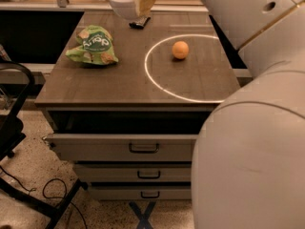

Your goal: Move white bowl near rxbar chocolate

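White bowl (121, 3), gripped at its rim by my end effector (143, 1), hangs just behind rxbar chocolate (139, 23); next I must lower it onto the desk (119, 82).

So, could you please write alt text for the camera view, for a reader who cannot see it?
The gripper, jaws shut on the white bowl, holds it at the table's far edge, just behind the rxbar chocolate. Nearer lie a green snack bag and an orange inside a ring of light.
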You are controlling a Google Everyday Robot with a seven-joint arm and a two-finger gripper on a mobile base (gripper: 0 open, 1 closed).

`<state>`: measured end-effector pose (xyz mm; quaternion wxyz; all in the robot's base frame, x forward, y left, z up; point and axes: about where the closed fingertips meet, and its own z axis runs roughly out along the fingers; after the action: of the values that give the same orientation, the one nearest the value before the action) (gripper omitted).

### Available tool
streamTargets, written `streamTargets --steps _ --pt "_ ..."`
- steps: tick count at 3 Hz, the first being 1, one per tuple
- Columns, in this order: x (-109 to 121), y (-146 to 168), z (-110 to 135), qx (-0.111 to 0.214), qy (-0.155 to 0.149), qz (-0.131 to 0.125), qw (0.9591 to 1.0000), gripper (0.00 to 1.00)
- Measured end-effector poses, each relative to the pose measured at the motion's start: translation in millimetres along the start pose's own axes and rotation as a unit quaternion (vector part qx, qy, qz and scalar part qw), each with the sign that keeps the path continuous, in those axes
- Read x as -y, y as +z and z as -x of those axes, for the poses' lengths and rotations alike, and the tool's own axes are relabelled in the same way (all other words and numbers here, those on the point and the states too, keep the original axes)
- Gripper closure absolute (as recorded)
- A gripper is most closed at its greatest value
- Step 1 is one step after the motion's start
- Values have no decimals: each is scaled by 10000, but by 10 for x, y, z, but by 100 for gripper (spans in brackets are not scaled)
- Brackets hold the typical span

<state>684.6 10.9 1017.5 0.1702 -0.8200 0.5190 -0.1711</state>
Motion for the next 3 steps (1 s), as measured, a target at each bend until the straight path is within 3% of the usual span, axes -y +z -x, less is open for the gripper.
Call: streamTargets --steps 1,2,3 --pt "98 129 -28 -71 61 -25 10000 100" --pt "360 477 -248 -420 211 29 9989 100" --pt "531 727 -584 -802 531 -29 9954 100"
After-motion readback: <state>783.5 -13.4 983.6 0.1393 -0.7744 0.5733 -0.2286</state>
